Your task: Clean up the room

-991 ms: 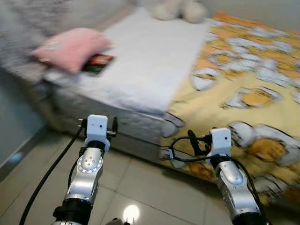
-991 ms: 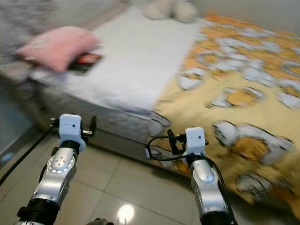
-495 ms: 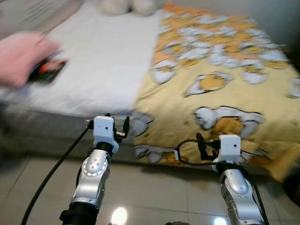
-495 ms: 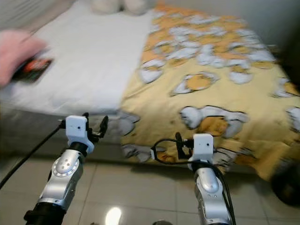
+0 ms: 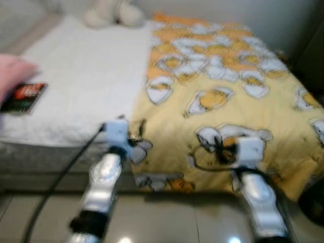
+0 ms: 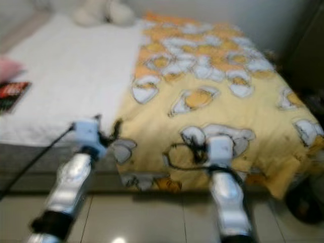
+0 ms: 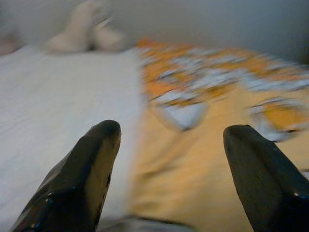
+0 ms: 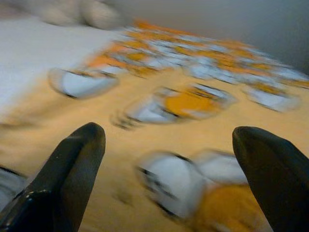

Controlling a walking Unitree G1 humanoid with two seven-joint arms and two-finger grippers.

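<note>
A bed stands before me, its left half a bare white sheet [image 5: 76,76] and its right half under a yellow blanket [image 5: 228,91] with an egg pattern that hangs over the foot edge. A pink pillow [image 5: 10,76] and a black and red packet [image 5: 23,97] lie at the sheet's left edge. A pale plush toy [image 5: 109,14] sits at the head. Both arms are raised at the foot edge. My left gripper [image 7: 169,130] is open over the border of sheet and blanket. My right gripper [image 8: 169,133] is open over the blanket. Nothing is between either pair of fingers.
Pale tiled floor [image 5: 167,217] runs along the foot of the bed. A dark round object [image 5: 314,202] sits on the floor at the right, below dark furniture [image 5: 311,45]. A black cable [image 5: 55,182] trails from the left arm. The picture is blurred.
The whole view has swung right along the bed and come closer, so the pillow slid off to the left and the blanket fills the middle. Both arms keep their raised pose.
</note>
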